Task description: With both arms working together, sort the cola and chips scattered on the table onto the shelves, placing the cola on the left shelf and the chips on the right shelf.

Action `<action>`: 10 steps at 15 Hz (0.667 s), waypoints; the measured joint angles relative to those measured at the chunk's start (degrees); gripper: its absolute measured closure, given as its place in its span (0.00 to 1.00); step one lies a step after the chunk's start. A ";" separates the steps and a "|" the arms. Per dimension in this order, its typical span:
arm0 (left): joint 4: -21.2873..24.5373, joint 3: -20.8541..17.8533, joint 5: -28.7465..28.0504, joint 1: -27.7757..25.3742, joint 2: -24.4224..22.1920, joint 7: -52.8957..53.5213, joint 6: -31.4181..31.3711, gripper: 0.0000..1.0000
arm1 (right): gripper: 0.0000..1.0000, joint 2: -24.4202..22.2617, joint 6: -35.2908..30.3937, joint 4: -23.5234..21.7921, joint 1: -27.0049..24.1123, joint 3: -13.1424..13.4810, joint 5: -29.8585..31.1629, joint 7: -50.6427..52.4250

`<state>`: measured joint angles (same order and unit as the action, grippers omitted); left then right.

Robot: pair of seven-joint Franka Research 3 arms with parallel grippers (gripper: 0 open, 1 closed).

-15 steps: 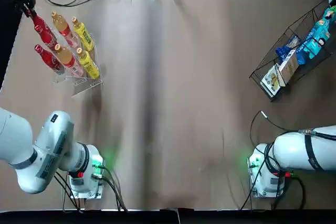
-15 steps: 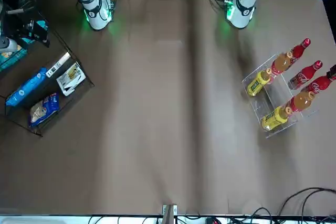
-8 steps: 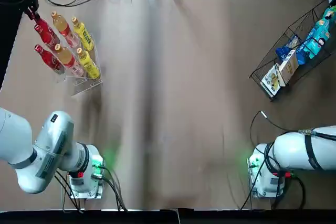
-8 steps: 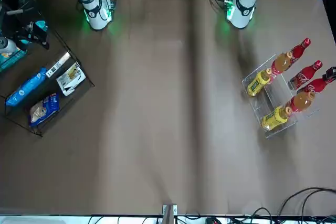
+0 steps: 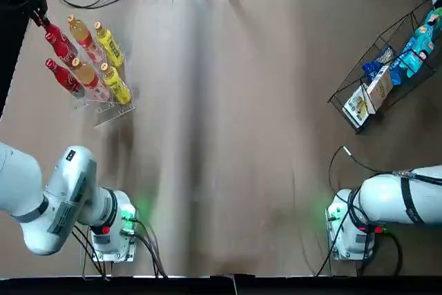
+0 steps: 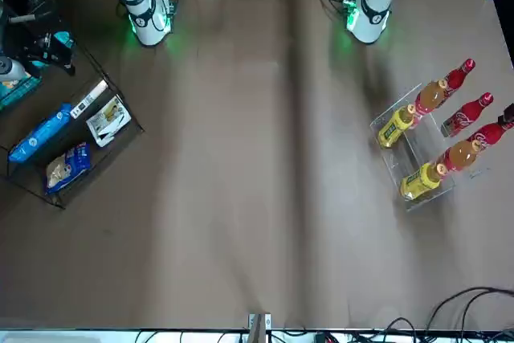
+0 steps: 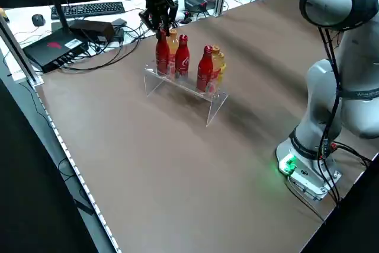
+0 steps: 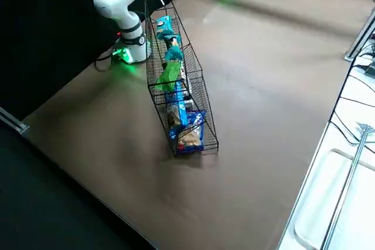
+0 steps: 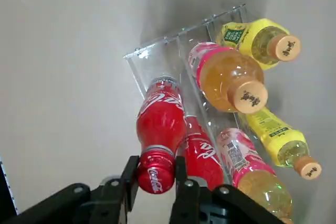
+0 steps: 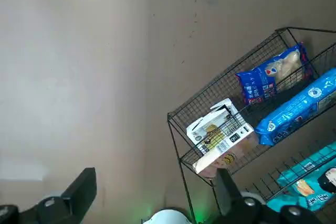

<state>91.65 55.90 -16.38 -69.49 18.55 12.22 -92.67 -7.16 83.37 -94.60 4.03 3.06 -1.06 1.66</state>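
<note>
Over far corner of clear left shelf: left gripper clamped on cap of cola bottle set in rack. Above right shelf: right gripper, fingers spread wide, empty.

Both arms are bulky, glossy white shells with grey bands at the round joints and small red spots near the bases. Each square base glows green, with black cables trailing off. The grippers' fingers are matte black.
</note>
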 joint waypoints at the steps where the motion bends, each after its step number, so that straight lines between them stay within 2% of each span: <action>1: 0.01 -0.01 -0.01 0.02 0.14 0.01 -0.08 0.69 | 0.00 0.00 0.01 0.00 -0.03 0.05 0.00 0.00; 2: 0.00 -0.04 -0.09 0.06 0.28 0.03 -0.15 0.65 | 0.00 0.00 0.02 0.00 -0.03 0.08 0.00 0.02; 9: -0.63 0.27 -0.19 1.84 -0.32 -0.72 -0.68 0.02 | 0.00 0.00 0.23 0.00 -0.03 0.09 0.00 0.02; 10: -1.06 0.35 -0.36 2.69 -1.00 -0.90 -0.68 0.00 | 0.00 0.00 0.24 0.00 -0.03 0.08 -0.01 0.02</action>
<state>90.59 56.25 -16.74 -66.79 17.55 11.32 -93.34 -7.16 83.60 -94.60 4.01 3.14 -1.07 1.68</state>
